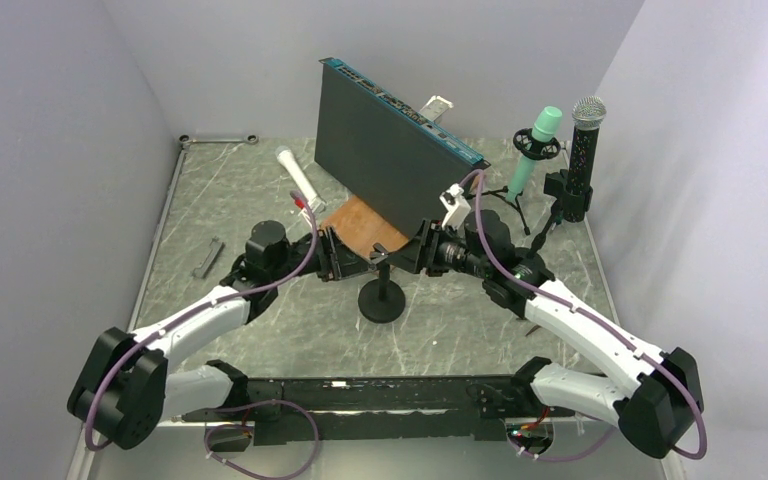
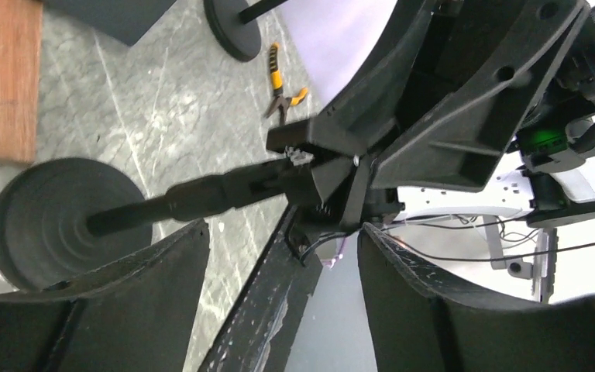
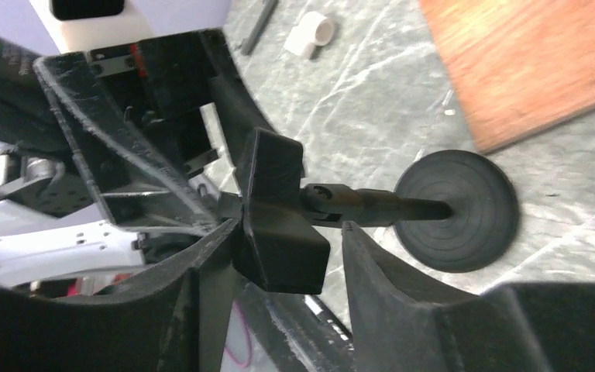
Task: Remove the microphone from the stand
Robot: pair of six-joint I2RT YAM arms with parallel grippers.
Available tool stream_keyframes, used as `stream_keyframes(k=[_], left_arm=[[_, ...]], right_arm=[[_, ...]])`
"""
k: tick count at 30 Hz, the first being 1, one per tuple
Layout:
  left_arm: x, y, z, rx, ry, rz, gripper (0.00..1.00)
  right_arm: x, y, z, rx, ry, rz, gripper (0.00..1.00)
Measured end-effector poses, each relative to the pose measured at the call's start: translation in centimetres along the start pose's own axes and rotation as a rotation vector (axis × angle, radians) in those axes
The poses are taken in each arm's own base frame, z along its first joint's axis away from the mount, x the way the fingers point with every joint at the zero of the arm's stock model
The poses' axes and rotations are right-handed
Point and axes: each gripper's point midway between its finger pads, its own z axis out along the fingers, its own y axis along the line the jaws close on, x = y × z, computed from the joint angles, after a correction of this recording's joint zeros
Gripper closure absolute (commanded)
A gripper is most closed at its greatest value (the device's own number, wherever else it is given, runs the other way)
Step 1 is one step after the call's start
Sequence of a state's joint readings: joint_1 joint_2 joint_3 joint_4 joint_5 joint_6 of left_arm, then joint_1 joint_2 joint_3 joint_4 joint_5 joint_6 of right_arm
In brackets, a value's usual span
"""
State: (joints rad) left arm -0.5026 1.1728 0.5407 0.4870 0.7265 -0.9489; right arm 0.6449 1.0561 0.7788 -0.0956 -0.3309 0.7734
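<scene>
On the marble worktop point(image 1: 460, 335) we see the left tool point(image 2: 279, 240) about three-quarters open, empty (the right tool point(image 3: 288, 232) straddles the clip point(image 3: 275, 182) atop the stand point(image 1: 381, 300); grip unclear).

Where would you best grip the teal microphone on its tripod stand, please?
Probably the teal microphone just under its head, coming from the near side: it leans in a ring clip, the black microphone close on one side, the dark panel on the other.

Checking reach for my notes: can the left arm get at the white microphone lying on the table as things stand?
Probably yes: the white microphone lies uncovered just beyond the open left gripper, with nothing between.
</scene>
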Motion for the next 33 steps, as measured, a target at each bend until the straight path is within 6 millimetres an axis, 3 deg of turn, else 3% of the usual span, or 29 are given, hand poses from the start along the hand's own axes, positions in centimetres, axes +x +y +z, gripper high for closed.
stream_keyframes(k=[4,7,12,15,25,33], left_arm=[[0.3,0.5,-0.8,-0.073,0.018,0.02,0.09],[-0.8,-1.1,-1.5,-0.086,-0.001,0.089,0.03],[-3.3,-4.9,-2.9,-0.083,-0.058,0.236,0.01],[-3.7,-5.7,-3.7,-0.095,-0.074,0.28,0.01],[-1.7,-4.0,-4.3,-0.127,-0.027,0.269,0.01],[0.6,-2.6,-3.9,-0.094,0.018,0.192,0.01]], right_arm=[[0.5,-1.2,-0.6,0.061,0.012,-0.013,0.12],[0.4,-2.1,-1.2,0.124,0.017,-0.04,0.01],[-0.8,-2.9,-2.4,0.227,0.007,-0.112,0.0],[-1.4,-2.8,-3.0,0.251,0.004,-0.156,0.0],[-1.6,-2.6,-4.4,0.269,0.039,-0.25,0.0],[-4.0,-1.4,-7.0,0.313,-0.037,-0.314,0.0]])
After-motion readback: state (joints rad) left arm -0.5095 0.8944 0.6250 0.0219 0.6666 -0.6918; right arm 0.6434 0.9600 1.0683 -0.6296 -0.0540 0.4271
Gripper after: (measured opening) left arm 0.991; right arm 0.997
